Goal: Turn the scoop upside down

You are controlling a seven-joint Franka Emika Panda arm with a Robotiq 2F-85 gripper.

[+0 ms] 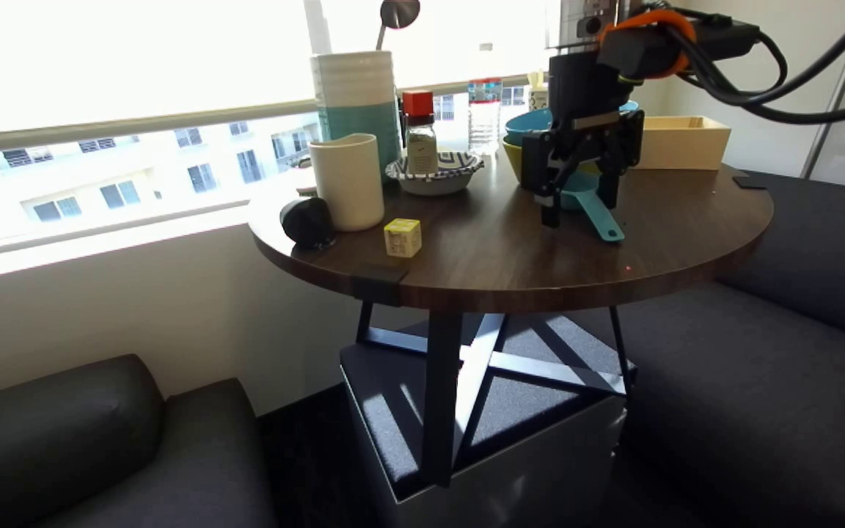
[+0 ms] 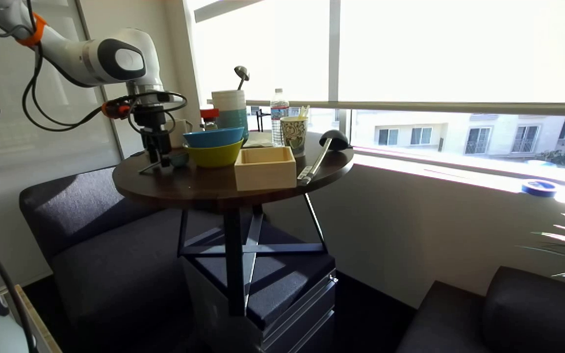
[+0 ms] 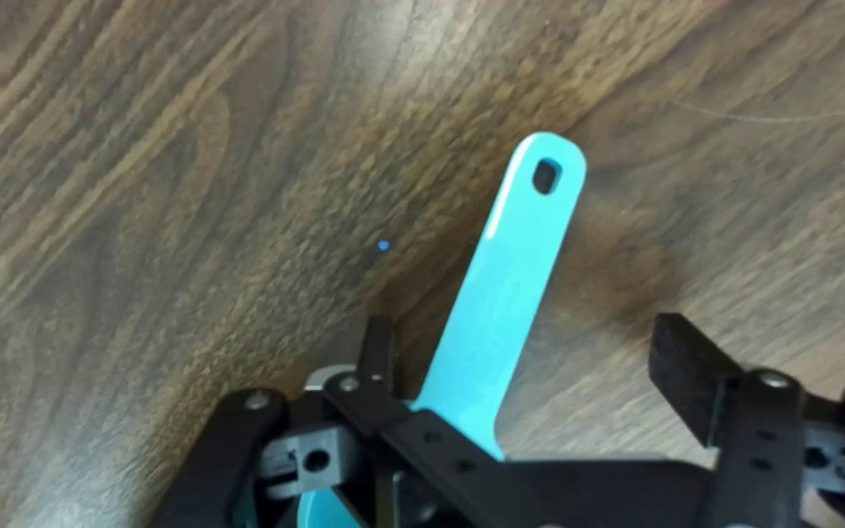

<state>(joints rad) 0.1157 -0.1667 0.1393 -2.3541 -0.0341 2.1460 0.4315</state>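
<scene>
Straddling the scoop (image 3: 503, 308) on the surface (image 3: 173, 257), the fingers (image 3: 378, 356) stand spread in the wrist view and hold nothing. Left to right: one finger, just beside the handle (image 3: 521, 264); the handle itself, its long axis slanting from lower left, where the cup (image 3: 326, 511) is mostly hidden, to upper right; a wider gap; the opposite finger. Closing should cut across that axis, the nearer finger likely touching first. Whether the tips are down at handle height, I cannot tell.
</scene>
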